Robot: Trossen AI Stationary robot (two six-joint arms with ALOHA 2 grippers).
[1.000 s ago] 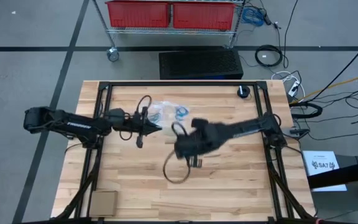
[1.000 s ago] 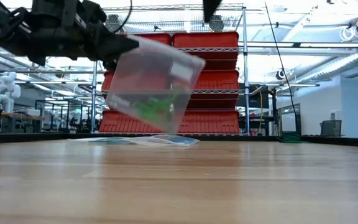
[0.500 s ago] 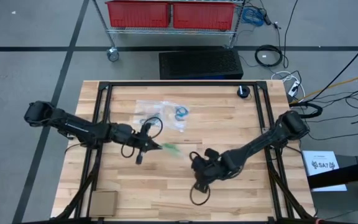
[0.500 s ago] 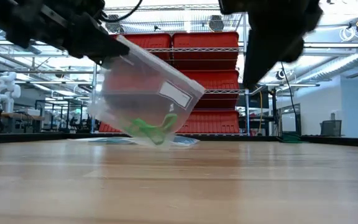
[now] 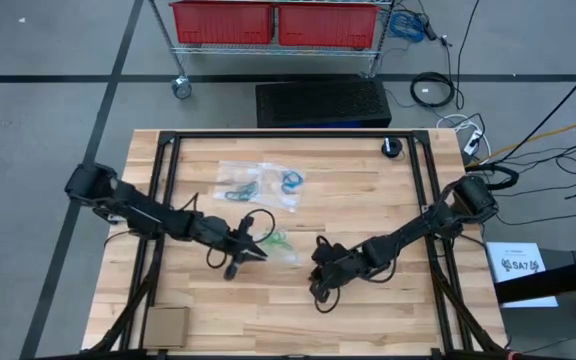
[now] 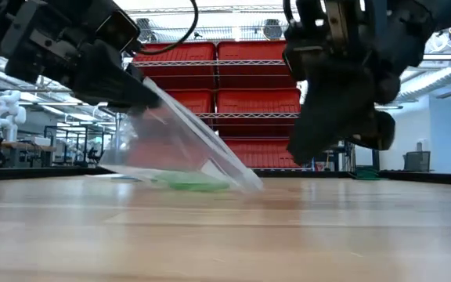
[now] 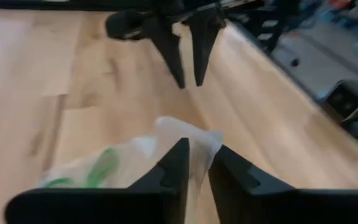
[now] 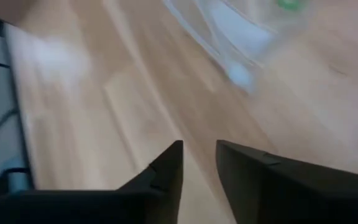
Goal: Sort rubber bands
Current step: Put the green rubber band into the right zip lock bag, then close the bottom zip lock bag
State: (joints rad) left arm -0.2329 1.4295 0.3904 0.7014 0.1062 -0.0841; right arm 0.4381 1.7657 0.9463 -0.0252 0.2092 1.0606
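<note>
Looking down from above, the left hand (image 5: 253, 249) sits near the middle of the tabletop (image 5: 368, 310), pinching a clear bag (image 5: 280, 247) with green bands (image 5: 276, 239) inside; the right hand (image 5: 320, 286) hangs nearby, empty. Farther back lie two more bags (image 5: 258, 180) holding blue bands (image 5: 291, 182) and dark bands (image 5: 236, 189). From table height, the held bag (image 6: 182, 153) slopes down, its low edge touching the wood, green bands (image 6: 185, 184) at the bottom. The left wrist view shows fingers (image 7: 178, 163) closed on the bag's edge (image 7: 188, 137). In the right wrist view the fingers (image 8: 169, 165) stand narrowly apart, and the blurred bag (image 8: 241, 37) seems to lie ahead
</note>
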